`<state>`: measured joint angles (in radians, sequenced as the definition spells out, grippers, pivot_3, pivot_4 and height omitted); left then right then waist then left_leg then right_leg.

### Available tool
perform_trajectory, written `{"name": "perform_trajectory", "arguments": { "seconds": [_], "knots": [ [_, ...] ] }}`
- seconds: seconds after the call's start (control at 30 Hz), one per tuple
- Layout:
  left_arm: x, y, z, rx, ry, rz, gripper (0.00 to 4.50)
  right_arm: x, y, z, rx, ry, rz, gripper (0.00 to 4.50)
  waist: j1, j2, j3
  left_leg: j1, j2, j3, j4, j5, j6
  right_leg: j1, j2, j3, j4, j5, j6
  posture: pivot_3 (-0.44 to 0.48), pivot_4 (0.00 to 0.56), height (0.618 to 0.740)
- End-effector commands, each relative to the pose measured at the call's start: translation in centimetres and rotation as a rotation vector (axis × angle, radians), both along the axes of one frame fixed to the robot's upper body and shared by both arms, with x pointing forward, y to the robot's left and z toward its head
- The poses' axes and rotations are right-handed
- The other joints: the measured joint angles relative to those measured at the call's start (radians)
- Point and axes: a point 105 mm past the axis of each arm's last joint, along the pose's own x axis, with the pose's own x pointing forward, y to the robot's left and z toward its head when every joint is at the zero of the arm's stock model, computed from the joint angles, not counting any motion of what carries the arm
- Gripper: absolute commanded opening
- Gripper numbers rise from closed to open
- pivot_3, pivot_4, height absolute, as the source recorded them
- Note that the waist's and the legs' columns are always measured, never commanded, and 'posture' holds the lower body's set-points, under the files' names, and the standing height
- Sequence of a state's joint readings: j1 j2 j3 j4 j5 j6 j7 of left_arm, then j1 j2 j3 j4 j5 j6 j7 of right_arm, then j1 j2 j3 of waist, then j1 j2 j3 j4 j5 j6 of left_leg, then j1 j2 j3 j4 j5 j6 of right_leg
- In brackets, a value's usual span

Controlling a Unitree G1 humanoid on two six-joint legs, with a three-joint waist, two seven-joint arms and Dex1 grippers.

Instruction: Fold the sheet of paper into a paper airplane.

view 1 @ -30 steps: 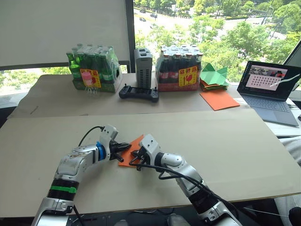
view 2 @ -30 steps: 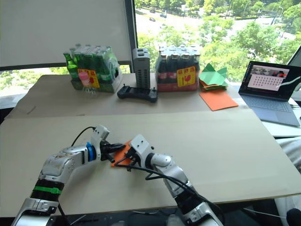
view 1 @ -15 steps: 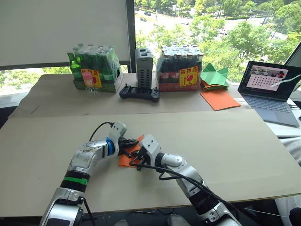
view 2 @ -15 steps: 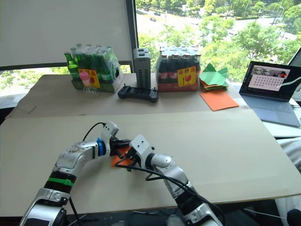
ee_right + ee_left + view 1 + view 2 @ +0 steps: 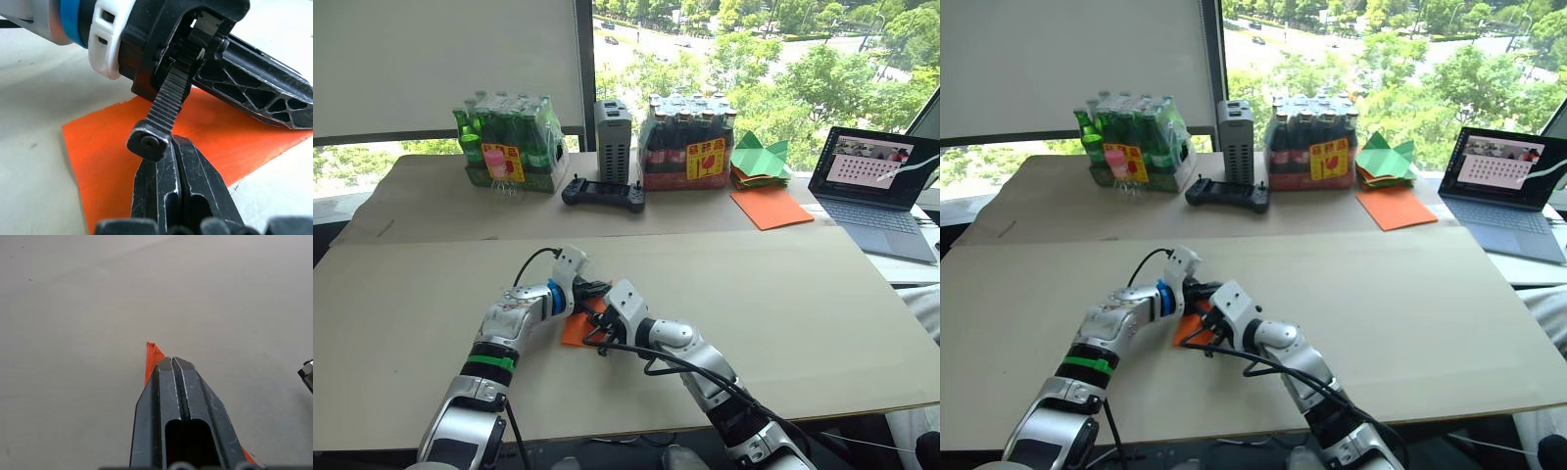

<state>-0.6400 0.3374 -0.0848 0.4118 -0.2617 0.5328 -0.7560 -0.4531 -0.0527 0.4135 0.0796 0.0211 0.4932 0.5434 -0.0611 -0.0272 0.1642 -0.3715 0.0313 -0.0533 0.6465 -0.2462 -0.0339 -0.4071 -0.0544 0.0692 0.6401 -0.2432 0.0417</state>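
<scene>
The sheet of paper (image 5: 572, 331) lies flat on the table (image 5: 803, 294), bright orange, with one pointed tip (image 5: 152, 354) sticking out past my left gripper. My left gripper (image 5: 603, 290) is shut and lies low over the sheet's far part, its fingers (image 5: 172, 382) pressed together along the paper. My right gripper (image 5: 591, 336) is shut too and rests on the sheet's near part (image 5: 107, 142). The right wrist view has the left gripper's black fingers (image 5: 254, 88) lying across the orange paper just beyond my right fingers (image 5: 171, 161). Both grippers hide much of the sheet.
Along the back stand a pack of green bottles (image 5: 509, 142), a grey box (image 5: 611, 140), a black controller (image 5: 602, 193) and a pack of dark bottles (image 5: 685, 147). At the back right are green paper shapes (image 5: 759, 157), a larger orange sheet (image 5: 769, 208) and a laptop (image 5: 876, 181).
My left gripper has slid to the right and farther over the sheet, toward its far tip. The right gripper has stayed in place on the paper.
</scene>
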Motion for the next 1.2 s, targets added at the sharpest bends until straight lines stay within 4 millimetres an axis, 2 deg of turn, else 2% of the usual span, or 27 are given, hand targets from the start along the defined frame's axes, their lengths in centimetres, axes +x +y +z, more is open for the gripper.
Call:
{"name": "perform_trajectory", "arguments": {
  "seconds": [0.03, 0.4, 1.2],
  "knots": [
    [0.5, -0.1, -0.1, 0.024, -0.009, 0.016, 0.00, -0.3, -0.2, -1.0, -0.025, 0.038, -0.007, 0.02, 0.000, 0.000, 0.000, 0.000, 0.000, 0.000, 0.000, 0.000, 0.000, 0.000, 0.000, 0.000, 0.000, 0.000, 0.000, 0.000, 0.150, 0.740],
    [0.6, 0.4, -0.7, 0.036, -0.004, 0.034, 0.00, -0.3, -0.3, -1.0, -0.025, 0.039, -0.008, 0.02, -0.001, 0.000, 0.000, 0.000, 0.000, 0.000, 0.000, 0.000, 0.000, 0.000, 0.000, 0.000, 0.000, 0.000, 0.000, 0.000, 0.150, 0.740],
    [-2.8, 5.0, -2.5, 0.066, 0.063, 0.112, 0.00, -0.5, -0.2, -1.0, -0.027, 0.045, 0.006, 0.02, -0.010, 0.000, 0.000, 0.002, 0.001, 0.000, 0.000, 0.000, 0.000, 0.001, 0.000, 0.000, 0.001, 0.000, 0.000, 0.000, 0.150, 0.740]
  ]
}}
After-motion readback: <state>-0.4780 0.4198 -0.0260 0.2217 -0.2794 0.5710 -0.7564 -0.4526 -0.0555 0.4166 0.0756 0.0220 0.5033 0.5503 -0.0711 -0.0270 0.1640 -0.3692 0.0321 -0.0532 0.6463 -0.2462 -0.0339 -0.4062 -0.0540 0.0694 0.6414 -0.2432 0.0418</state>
